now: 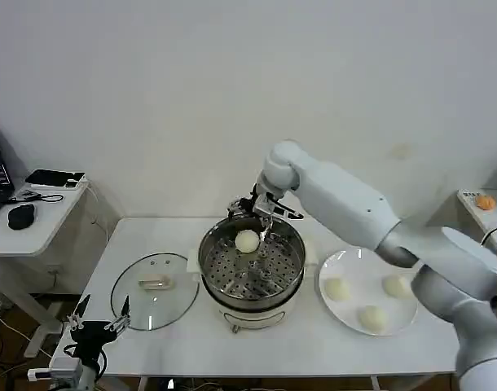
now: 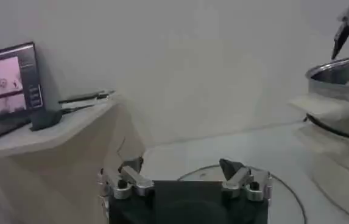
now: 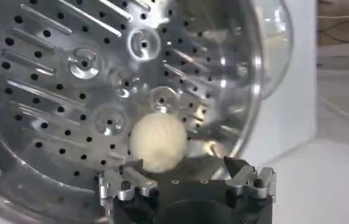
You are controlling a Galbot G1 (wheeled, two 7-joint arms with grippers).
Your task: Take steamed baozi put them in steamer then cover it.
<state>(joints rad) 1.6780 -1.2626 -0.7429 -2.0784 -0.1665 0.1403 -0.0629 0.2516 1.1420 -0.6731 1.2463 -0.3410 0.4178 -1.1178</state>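
Left pincer (image 1: 96, 324): we see it at the near left corner of the table (image 1: 159, 342), high at the edge, its fingers spread apart with nothing between them; in the left wrist view (image 2: 184, 176) it hangs just before the cover's rim.
Cover (image 1: 154, 290): we find the glass lid lying flat on the table, just left of the steamer, handle up, apart from the left pincer.
Steamer (image 1: 252, 265): it stands at the middle of the table, uncovered, its perforated tray bare but for one bun; from the left wrist its side handle and steel wall (image 2: 345, 91) show.
White plate (image 1: 346, 269): it sits to the right of the steamer, carrying three steamed baozi (image 1: 373, 318), each apart from the others.
Fourth baozi: we see it (image 1: 247, 241) resting on the tray toward the far wall of the steamer; in the right wrist view (image 3: 158, 142) it lies free just ahead of the fingers.
Right pincer (image 1: 261, 220): it hovers over the steamer's far rim, just above that bun, fingers spread and gripping nothing (image 3: 184, 173).
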